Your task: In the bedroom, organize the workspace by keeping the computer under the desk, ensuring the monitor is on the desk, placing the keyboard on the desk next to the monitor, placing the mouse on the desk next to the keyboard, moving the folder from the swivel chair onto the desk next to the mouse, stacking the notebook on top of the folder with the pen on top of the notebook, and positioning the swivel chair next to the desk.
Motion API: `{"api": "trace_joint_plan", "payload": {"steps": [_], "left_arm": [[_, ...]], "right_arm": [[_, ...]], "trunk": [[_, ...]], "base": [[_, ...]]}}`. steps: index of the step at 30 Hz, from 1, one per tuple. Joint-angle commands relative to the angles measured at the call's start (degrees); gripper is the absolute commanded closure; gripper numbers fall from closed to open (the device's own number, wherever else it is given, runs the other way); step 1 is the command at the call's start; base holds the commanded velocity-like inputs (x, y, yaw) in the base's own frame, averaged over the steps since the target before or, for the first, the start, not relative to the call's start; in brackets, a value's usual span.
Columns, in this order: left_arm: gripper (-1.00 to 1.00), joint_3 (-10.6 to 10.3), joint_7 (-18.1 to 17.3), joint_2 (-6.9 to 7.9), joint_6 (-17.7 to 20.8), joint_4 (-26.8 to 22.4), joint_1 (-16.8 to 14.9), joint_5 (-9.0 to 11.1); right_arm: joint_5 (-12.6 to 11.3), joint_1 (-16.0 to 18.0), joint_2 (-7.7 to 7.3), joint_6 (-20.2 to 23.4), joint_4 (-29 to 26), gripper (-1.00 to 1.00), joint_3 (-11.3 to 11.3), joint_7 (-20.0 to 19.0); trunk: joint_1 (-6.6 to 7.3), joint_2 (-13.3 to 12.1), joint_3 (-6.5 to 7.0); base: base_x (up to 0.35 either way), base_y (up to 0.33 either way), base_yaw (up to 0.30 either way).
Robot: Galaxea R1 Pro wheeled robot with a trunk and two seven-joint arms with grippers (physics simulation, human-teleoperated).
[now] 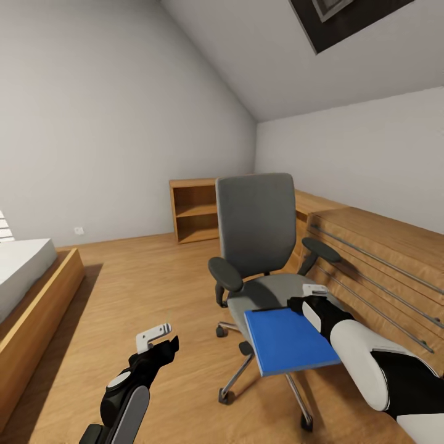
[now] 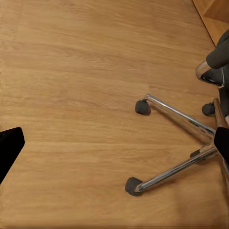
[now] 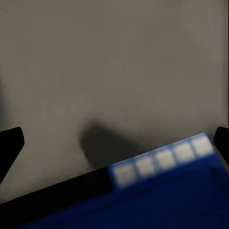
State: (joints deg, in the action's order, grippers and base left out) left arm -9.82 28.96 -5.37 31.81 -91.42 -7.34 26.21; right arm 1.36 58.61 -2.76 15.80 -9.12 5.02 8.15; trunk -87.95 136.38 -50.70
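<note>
Hanging over the floor, left gripper [image 1: 161,338] jaws wide; right gripper [image 1: 306,300] jaws wide at the folder [image 1: 288,340].

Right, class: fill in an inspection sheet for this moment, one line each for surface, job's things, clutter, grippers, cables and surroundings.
Surface: light wood floor; desk nothing seen.
Job's things: blue folder lies on the swivel chair seat, overhanging its front edge.
Clutter: nothing seen.
Grippers: right gripper over the seat at the folder's far corner, fingers apart in its wrist view; left gripper open above the floor, holding nothing.
Cables: nothing seen.
Surroundings: low wooden shelving, bed, sloped walls, skylight.
</note>
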Motion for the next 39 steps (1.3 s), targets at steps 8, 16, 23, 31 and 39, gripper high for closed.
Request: {"api": "trace_joint_plan", "payload": {"steps": [8,16,23,31,39], "left_arm": [[-1.0,-0.1,0.6,0.01,0.1,-0.1,0.0,0.6],[-1.0,-0.1,0.6,0.01,0.1,-0.1,0.0,0.6],[-1.0,-0.1,0.7,0.01,0.1,-0.1,0.0,0.6],[-1.0,-0.1,0.8,-0.07,0.1,-0.1,0.0,0.6],[-1.0,-0.1,0.8,-0.08,0.1,-0.1,0.0,0.7]], "right_arm": [[0.1,0.0,0.04,0.2,-0.1,-1.0,0.4,0.1],[0.1,0.0,0.02,0.2,-0.1,-1.0,0.4,0.1],[0.1,0.0,-0.13,0.0,-0.3,-1.0,0.5,0.0],[0.1,0.0,-0.22,-0.9,-0.4,-1.0,0.5,0.0],[0.1,0.0,-0.23,-1.0,-0.3,-1.0,0.5,0.0]], "trunk": [[0.02,0.0,-0.06],[0.02,0.0,-0.06],[0.9,-1.6,0.66],[2.66,-4.8,2.09],[4.41,-8.0,3.53]], "base": [[-0.022,0.0,0.0],[-0.001,0.0,0.0],[0.0,0.0,0.0],[0.0,0.0,0.0],[0.0,0.0,0.0]]}}
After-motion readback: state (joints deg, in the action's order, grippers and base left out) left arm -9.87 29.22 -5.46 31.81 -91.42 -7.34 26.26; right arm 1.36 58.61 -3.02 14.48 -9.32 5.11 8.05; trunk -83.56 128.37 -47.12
